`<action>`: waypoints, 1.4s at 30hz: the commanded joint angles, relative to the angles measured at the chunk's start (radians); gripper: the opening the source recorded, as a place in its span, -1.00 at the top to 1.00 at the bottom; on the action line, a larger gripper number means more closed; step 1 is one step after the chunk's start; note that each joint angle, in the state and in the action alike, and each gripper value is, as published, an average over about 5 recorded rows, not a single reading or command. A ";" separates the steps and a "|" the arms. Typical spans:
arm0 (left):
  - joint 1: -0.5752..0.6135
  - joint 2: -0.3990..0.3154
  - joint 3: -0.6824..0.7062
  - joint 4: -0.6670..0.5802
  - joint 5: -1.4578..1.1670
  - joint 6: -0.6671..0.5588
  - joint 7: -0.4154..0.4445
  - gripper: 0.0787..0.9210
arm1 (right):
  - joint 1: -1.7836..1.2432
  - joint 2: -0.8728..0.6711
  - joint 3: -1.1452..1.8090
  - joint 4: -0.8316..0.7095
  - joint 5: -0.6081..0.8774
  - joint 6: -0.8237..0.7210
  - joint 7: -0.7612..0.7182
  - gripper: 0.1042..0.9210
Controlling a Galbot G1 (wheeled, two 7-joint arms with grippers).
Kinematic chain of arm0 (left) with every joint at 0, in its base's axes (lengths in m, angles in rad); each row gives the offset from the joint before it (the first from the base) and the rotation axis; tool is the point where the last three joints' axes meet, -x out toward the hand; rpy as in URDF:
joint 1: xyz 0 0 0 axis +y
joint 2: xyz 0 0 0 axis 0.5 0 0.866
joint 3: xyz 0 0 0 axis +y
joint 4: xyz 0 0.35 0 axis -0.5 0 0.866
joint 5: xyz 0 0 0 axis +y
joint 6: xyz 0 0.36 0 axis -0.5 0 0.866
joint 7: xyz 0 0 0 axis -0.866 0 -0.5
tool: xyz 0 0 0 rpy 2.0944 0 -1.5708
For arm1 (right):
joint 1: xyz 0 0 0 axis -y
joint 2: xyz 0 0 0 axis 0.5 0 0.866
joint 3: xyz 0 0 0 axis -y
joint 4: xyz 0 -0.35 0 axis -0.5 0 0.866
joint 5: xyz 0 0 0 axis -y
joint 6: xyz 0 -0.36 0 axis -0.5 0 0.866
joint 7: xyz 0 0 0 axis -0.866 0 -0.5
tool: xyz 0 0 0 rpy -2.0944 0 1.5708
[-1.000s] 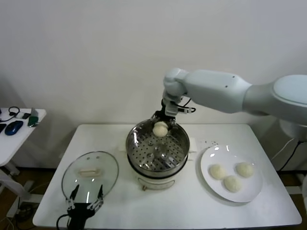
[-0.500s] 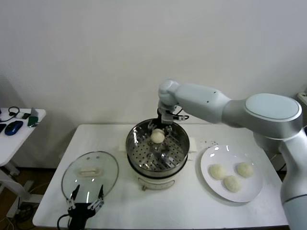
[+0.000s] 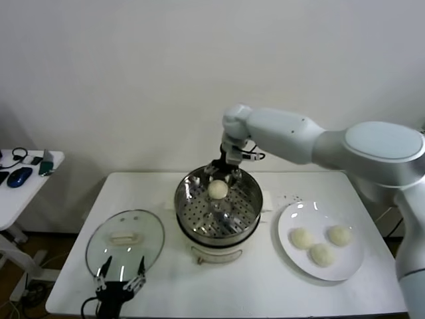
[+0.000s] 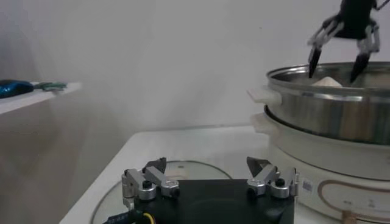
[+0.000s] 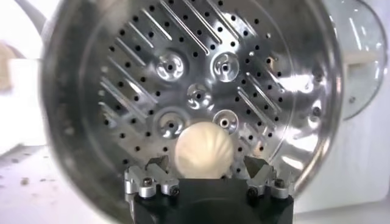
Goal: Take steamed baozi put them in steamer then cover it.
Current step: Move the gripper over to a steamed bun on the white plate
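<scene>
The steel steamer (image 3: 183, 201) stands on its white cooker base mid-table. One baozi (image 3: 218, 189) lies on its perforated bottom near the far side; it also shows in the right wrist view (image 5: 204, 149). My right gripper (image 3: 224, 170) hangs open just above that bun, its jaws apart on either side and not touching it (image 5: 207, 165). Three more baozi (image 3: 321, 254) lie on the white plate (image 3: 285, 247) at the right. The glass cover (image 3: 125, 238) lies flat on the table at the left. My left gripper (image 3: 121, 267) is open and empty over the cover's near edge (image 4: 207, 163).
A small side table (image 3: 26, 174) with a mouse and small items stands off the left end. The wall is close behind the steamer. The right arm reaches over the table's back right.
My right gripper has let go of the baozi and risen a little; the bun now rests on the steamer bottom. The left arm has not moved.
</scene>
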 commanded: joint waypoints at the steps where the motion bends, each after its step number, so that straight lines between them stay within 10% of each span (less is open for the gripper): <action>1: 0.001 -0.002 0.003 -0.003 0.009 0.001 0.001 -0.77 | 0.407 -0.258 -0.381 0.268 0.660 -0.447 -0.078 -0.76; 16: -0.016 0.003 0.008 -0.001 0.013 0.002 0.005 -0.77 | 0.423 -0.650 -0.633 0.711 0.695 -1.051 0.202 -0.76; 42: 0.004 -0.010 0.002 0.020 0.013 -0.018 -0.005 -0.77 | -0.287 -0.534 -0.131 0.376 0.355 -1.076 0.271 -0.76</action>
